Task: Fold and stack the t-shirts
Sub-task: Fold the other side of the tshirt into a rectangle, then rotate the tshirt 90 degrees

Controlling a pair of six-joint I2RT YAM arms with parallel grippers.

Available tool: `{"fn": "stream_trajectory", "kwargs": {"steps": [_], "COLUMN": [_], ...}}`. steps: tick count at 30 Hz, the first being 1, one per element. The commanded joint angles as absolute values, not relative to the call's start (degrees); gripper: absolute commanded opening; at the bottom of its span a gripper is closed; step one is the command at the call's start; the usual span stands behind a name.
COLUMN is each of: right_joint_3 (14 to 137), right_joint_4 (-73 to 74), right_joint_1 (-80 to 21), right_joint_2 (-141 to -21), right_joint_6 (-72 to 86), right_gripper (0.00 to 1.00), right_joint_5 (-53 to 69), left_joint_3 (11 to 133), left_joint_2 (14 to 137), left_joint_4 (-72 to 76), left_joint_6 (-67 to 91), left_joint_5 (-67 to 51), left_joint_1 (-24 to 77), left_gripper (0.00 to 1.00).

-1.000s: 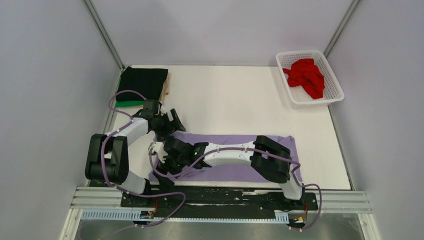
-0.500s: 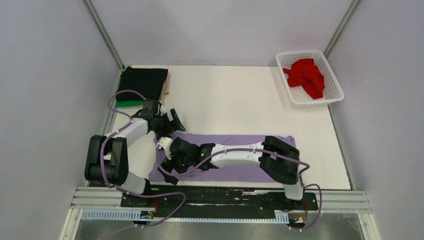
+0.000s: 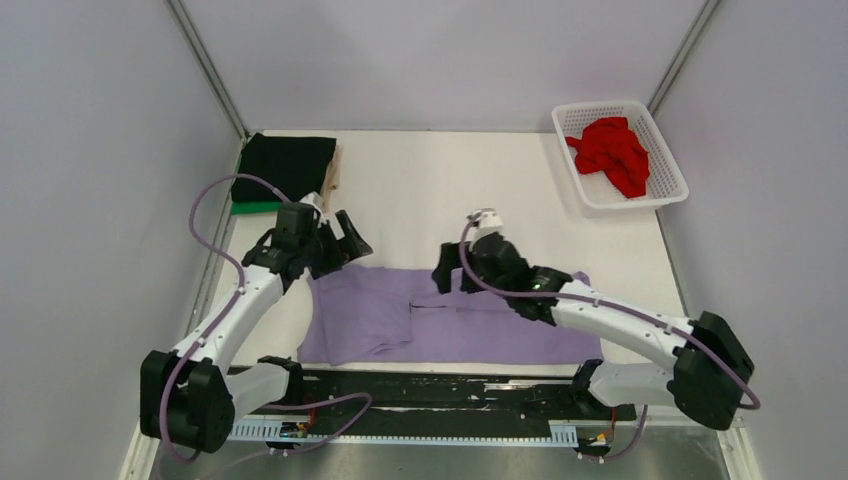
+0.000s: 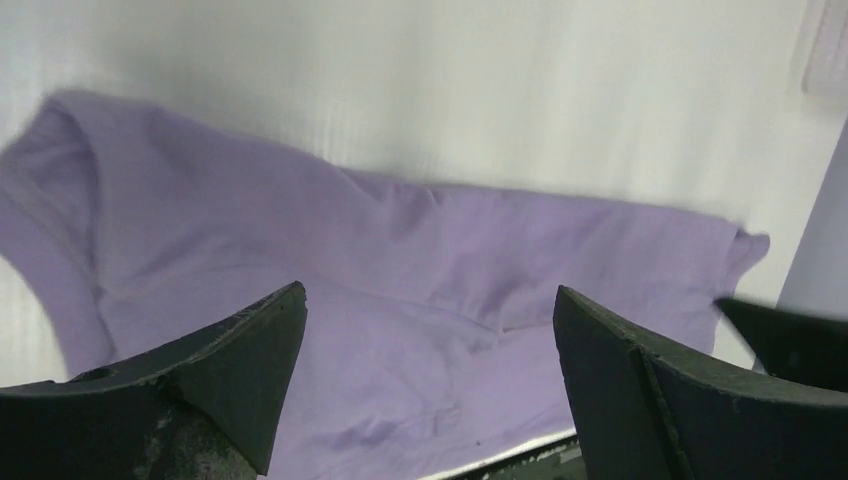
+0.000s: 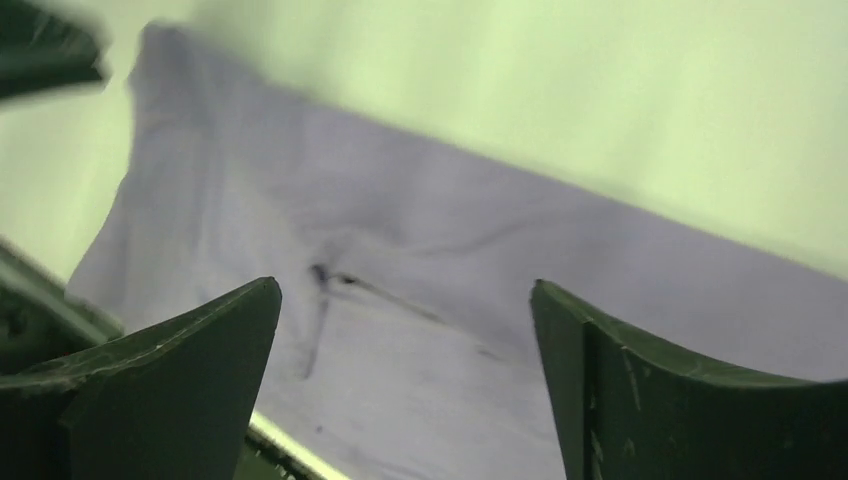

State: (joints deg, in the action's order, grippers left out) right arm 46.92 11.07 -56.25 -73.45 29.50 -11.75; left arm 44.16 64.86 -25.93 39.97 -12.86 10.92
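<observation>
Left hand [image 3: 340, 243] and right hand [image 3: 455, 273] gape wide, empty; a low pass could snag the purple shirt [image 3: 450, 335], undoing its fold.

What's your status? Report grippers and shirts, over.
Left gripper open, right gripper open, both empty. Lavender t-shirt laid out, left end folded in. Red t-shirt bunched in basket. Nothing blocking.

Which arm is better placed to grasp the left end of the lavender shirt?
Left, probably. The left fingers, open, hang near the far-left corner of the lavender shirt; the right fingers are over its middle, farther away.
</observation>
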Motion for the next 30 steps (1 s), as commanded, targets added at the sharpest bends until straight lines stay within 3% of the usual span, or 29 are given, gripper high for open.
{"fn": "stream_trajectory", "kwargs": {"steps": [1,8,19,26,30], "right_joint_3": [38.40,30.64,30.73,30.53,30.26], "right_joint_4": [15.72,15.69,12.56,15.22,16.05], "right_joint_1": [-42.34,-20.84,5.38,11.85,11.74], "right_joint_2": [-64.90,-58.70,-74.26,-75.59,-72.89], "right_joint_6": [41.51,40.37,40.17,42.78,42.58], "right_gripper": [1.00,1.00,1.00,1.00,1.00], "right_joint_5": [-11.50,-7.72,-3.30,-1.03,8.97], "left_joint_3": [39.88,29.80,31.05,35.87,45.58], "left_joint_2": [62.59,70.84,77.80,82.06,90.55], "left_joint_4": [-23.76,-5.60,-7.78,-10.67,-9.94], "left_joint_6": [46.20,51.85,49.49,47.25,47.23], "left_joint_5": [-11.78,-19.30,-13.13,-10.33,-11.13], "left_joint_1": [18.24,21.18,16.54,13.27,12.75], "left_gripper": [1.00,1.00,1.00,1.00,1.00]}}
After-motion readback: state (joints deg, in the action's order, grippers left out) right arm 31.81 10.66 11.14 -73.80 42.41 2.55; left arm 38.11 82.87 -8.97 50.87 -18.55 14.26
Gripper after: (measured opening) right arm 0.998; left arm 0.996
